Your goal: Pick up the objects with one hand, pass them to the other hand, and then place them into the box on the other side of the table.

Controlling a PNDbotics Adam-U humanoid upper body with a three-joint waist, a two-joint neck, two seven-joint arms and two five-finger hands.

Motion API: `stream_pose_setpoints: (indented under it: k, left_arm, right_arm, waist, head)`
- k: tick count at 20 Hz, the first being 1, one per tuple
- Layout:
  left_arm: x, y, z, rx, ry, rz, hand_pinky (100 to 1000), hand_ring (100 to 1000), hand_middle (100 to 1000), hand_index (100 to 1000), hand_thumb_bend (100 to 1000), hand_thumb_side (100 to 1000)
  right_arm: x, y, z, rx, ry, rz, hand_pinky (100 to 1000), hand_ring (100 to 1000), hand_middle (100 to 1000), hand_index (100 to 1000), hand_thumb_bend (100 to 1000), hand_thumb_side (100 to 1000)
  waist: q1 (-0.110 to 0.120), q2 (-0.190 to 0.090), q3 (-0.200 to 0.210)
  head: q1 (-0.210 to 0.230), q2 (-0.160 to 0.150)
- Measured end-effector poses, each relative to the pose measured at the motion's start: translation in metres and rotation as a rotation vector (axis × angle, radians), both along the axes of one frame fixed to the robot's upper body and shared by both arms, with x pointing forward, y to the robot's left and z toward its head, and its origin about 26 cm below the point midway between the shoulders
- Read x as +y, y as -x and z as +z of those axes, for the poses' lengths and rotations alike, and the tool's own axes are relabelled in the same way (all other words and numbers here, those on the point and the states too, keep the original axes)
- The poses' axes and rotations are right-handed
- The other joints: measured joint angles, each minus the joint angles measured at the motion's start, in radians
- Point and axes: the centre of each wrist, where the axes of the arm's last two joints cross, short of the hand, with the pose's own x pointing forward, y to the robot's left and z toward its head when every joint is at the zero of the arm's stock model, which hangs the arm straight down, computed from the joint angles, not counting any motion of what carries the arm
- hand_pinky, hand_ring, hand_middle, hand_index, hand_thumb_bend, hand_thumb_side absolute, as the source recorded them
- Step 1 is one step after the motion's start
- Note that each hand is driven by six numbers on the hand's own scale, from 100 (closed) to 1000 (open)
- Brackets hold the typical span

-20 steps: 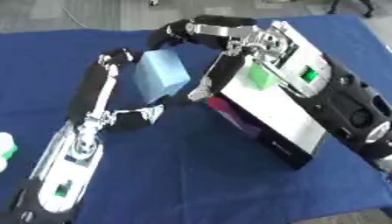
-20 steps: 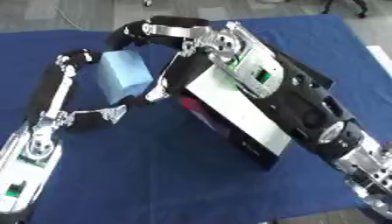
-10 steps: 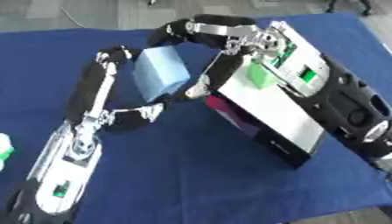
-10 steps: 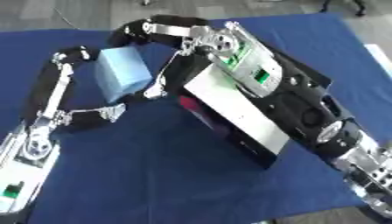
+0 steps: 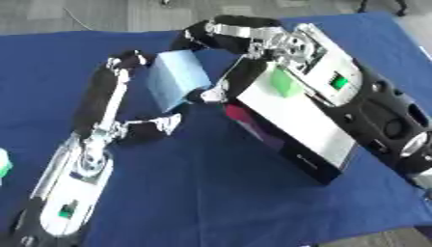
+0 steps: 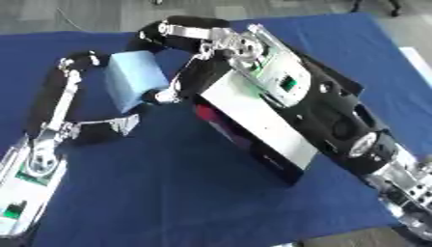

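Observation:
A light blue block (image 5: 177, 78) hangs tilted above the blue cloth at upper centre. My left hand (image 5: 103, 99) reaches up from the lower left. Its long fingers hook over the block's upper left corner, and its thumb (image 5: 158, 129) lies just under the lower edge. My right hand (image 5: 240, 34) comes in from the right. Its fingers curl over the block's top, with the thumb tip (image 5: 211, 94) against the lower right corner. Both hands touch the block. A dark box (image 5: 274, 140) with a reddish inside lies under my right forearm, partly hidden by it.
Blue cloth (image 5: 202, 193) covers the table, and its near edge shows at the lower right. A small green and white thing (image 5: 4, 166) sits at the left edge. My black right forearm (image 6: 278, 87) spans the right half.
Almost nothing has changed. The block and both hands stay in the same place, with the block perhaps a touch higher.

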Motion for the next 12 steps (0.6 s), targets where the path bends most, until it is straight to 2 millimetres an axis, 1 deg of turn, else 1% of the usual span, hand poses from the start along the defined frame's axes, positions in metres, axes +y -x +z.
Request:
stream_pose_setpoints:
  k: [2,5,7,9,11,12]
  left_arm:
    - [0.0000,0.0000,0.0000,-0.001,0.002,0.002,784,726,534,489,100,100]
    - [-0.0006,0.0003,-0.0003,-0.001,0.012,0.008,781,725,531,497,100,100]
    - [-0.0007,0.0004,-0.0005,-0.001,0.021,0.015,779,724,530,503,146,100]
    - [-0.0014,0.0007,-0.0009,0.000,0.035,0.022,779,728,542,537,256,100]
    - [-0.0022,0.0008,-0.0027,0.011,0.056,0.035,790,743,570,603,362,140]
    - [-0.0031,0.0013,-0.0039,0.018,0.067,0.041,817,777,619,723,529,227]
  right_arm:
    - [0.0001,-0.0005,-0.0004,0.010,-0.008,-0.004,947,830,497,631,118,100]
    - [0.0006,-0.0010,-0.0010,0.019,-0.017,-0.006,945,824,483,615,106,100]
    - [0.0008,-0.0010,-0.0010,0.021,-0.018,-0.005,945,822,480,611,108,100]
    - [0.0009,-0.0010,-0.0006,0.021,-0.018,-0.005,945,821,477,608,112,100]
    - [0.0007,-0.0011,-0.0004,0.021,-0.019,-0.005,945,820,476,606,112,100]
    - [0.0007,-0.0011,-0.0003,0.022,-0.019,-0.005,945,820,475,605,113,100]
  waist:
    - [0.000,0.000,0.000]
    - [0.000,0.000,0.000]
    - [0.000,0.000,-0.001]
    - [0.000,0.000,-0.002]
    - [0.000,0.000,-0.003]
    - [0.000,0.000,-0.003]
  head:
    - [0.000,0.000]
    - [0.000,0.000]
    - [0.000,0.000]
    - [0.000,0.000]
    - [0.000,0.000]
    - [0.000,0.000]
